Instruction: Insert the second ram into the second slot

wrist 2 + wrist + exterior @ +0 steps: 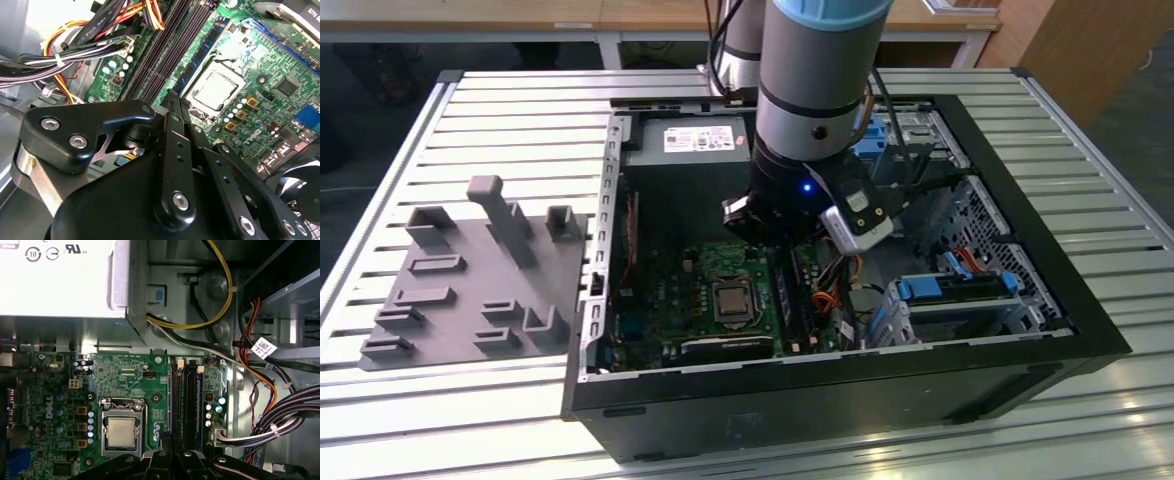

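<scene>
The arm [807,110] reaches down into the open PC case [1014,300], w/ the gripper [172,97] low over the green motherboard [130,385], right at the memory slots [184,400]. Gripper fingers [167,440] are closed narrow, tips together; whether they pinch anything cannot be told. One blue memory stick [199,402] sits upright in the slot row, on the side nearest the cable bundle; whether this is the second ram or the first cannot be told. Dark slots lie just beside it. Surroundings: processor socket [122,432] close to the slots on the other side; grey power supply [65,277] beyond the board's far edge; yellow, black and orange cables [260,390] run near the slot row toward the drive bay [961,290]. Outside the case, a grey parts fixture [467,280] rests on the slatted table [520,120], at the exterior view's left.
</scene>
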Motion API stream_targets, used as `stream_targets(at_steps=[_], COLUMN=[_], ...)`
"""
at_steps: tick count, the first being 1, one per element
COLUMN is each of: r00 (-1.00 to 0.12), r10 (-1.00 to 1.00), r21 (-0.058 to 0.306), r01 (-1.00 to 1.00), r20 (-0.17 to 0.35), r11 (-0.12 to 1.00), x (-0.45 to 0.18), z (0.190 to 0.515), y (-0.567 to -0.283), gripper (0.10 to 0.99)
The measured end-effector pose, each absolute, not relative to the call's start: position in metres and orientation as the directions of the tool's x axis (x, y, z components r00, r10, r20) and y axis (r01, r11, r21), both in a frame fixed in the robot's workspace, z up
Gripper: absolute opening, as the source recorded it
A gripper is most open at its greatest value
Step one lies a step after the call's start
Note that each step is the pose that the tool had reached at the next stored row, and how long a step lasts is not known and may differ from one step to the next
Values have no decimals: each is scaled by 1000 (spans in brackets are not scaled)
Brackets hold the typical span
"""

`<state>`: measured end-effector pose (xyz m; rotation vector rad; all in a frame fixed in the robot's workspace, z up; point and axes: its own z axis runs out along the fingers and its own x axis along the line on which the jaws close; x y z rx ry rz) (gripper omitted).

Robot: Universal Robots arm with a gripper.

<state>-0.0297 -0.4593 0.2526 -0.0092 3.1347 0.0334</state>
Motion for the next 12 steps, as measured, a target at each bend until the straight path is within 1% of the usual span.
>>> stream_targets(at_steps=[12], r00=[-1000], r10=[-5], r21=[21], r01=[-5], r20=[0], r11=[1000], x=[-28], z=[249], y=[-463], gripper=[114])
